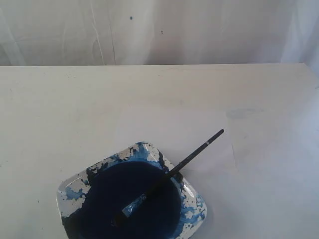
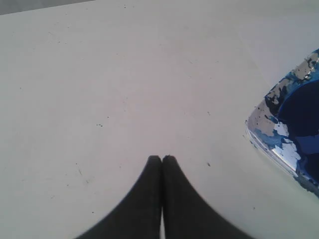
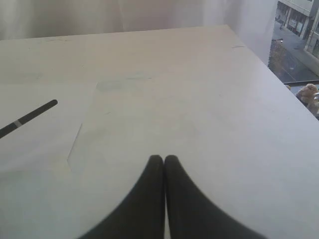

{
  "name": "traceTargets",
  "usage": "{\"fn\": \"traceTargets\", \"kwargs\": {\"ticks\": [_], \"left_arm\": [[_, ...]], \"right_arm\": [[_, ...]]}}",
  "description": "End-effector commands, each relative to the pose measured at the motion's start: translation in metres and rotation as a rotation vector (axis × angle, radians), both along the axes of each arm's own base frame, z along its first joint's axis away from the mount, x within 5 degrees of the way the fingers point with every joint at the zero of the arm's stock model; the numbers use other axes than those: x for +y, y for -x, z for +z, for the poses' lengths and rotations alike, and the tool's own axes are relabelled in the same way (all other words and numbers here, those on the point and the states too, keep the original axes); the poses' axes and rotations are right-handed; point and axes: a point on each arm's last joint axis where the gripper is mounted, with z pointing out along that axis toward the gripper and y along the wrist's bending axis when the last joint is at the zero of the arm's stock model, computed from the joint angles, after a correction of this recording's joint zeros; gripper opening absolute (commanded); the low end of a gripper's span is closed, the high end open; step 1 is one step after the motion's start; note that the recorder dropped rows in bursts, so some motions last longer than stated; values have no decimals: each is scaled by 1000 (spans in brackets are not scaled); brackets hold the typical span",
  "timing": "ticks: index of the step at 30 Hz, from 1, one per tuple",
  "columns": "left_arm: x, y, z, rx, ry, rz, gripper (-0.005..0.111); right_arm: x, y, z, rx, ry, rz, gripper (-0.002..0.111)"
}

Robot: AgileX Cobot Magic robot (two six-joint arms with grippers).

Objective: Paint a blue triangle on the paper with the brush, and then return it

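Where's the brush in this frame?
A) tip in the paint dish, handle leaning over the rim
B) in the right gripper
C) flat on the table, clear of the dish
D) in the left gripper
A: the brush rests tip-down in the dish, handle out over its rim; the left gripper and right gripper are shut on nothing.

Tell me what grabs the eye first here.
The dish of dark blue paint, low in the exterior view, stands out, with the brush lying bristles-down in it, handle angled out over the rim above the paper. The paper shows no triangle yet. The left gripper and right gripper hang shut and empty above the table.
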Motion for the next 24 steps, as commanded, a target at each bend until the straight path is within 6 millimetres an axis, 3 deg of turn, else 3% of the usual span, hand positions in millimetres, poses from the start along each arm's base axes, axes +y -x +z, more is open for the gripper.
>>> {"fn": "traceTargets", "kwargs": {"ticks": [1,24], "left_arm": [[-1,0,-1,-1,8,-7,0],[-1,0,-1,-1,8,-7,0]], "right_arm": [[0,0,2,-22,5,3,0],[0,0,2,-21,-15,-3,0]]}}
